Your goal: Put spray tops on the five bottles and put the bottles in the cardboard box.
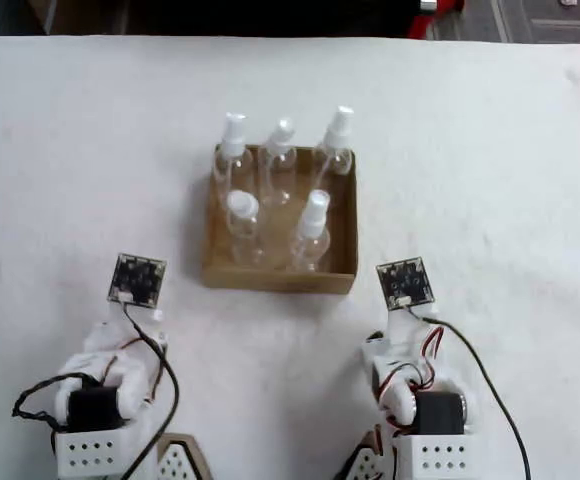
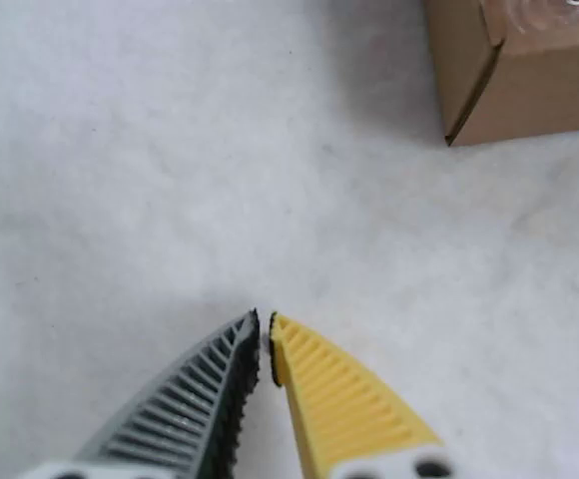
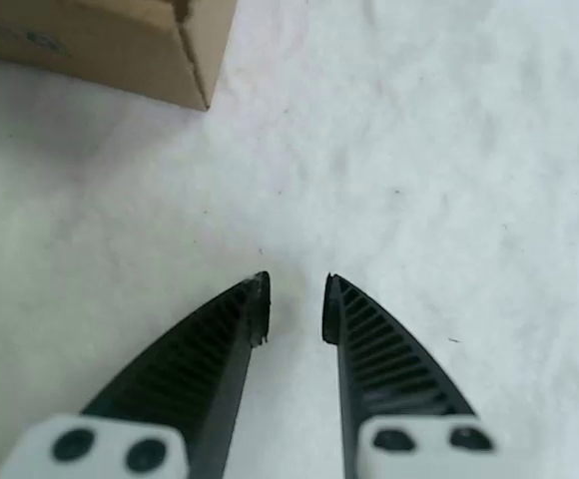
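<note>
Bottles (image 1: 312,235), five in all and each capped with a white spray top (image 1: 234,127), stand upright inside the open cardboard box (image 1: 280,278) at the middle of the white-covered table (image 1: 490,150), three along the far side of the box and two along the near side. Both arms sit drawn back at the near edge of the table, well apart from the box, the left arm (image 1: 105,385) to one side of it and the right arm (image 1: 415,385) to the other. The left gripper (image 2: 265,331), with one grey finger and one yellow, hovers over bare tablecloth with its tips drawn together and nothing between them; a corner of the box (image 2: 514,85) shows beyond it. The right gripper (image 3: 295,299), both fingers black, hangs over the cloth with a small gap between its tips, holding nothing, a corner of the box (image 3: 120,45) lying some way ahead.
</note>
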